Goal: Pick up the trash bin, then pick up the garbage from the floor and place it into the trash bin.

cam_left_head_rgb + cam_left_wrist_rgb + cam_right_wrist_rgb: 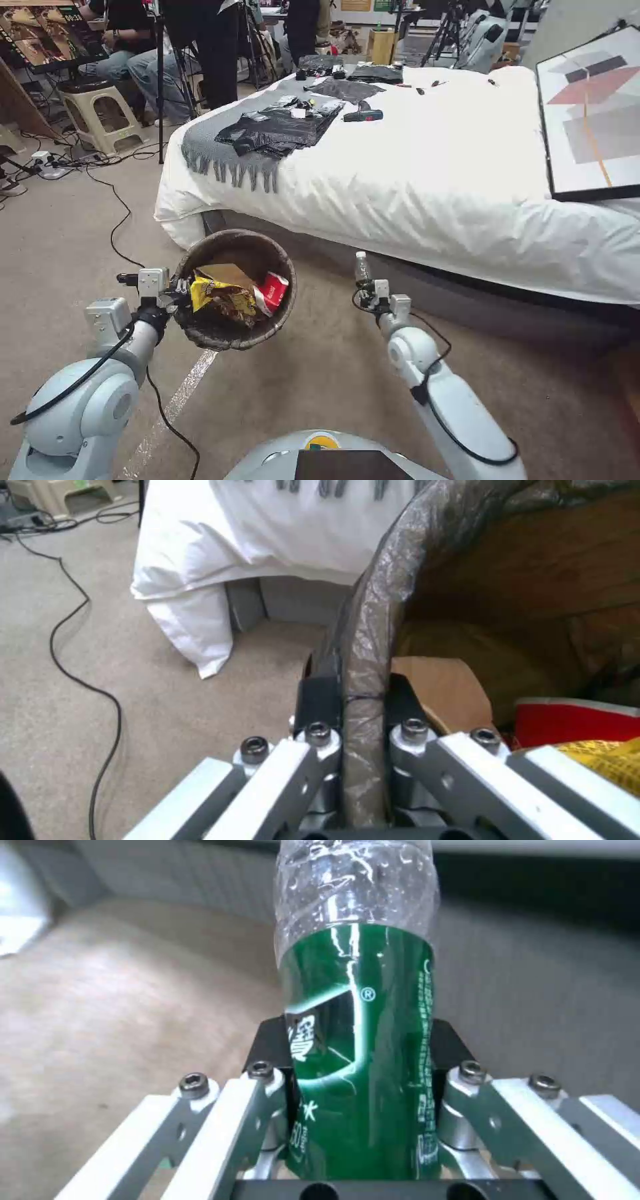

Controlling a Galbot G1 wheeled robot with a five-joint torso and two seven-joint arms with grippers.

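The left hand [179, 291] is clamped on the rim of the trash bin [235, 343], one finger inside and one outside the dark bag folded over it, holding the bin tilted above the carpet near the foot corner of the bed [427, 173]. Inside the bin lie a yellow snack wrapper [223, 299], a red-and-white carton [272, 291] and a tan paper bag [223, 273]. The right hand [369, 293] grips a clear water bottle [357, 1005] around its green label, upright, close to the bed's side edge.
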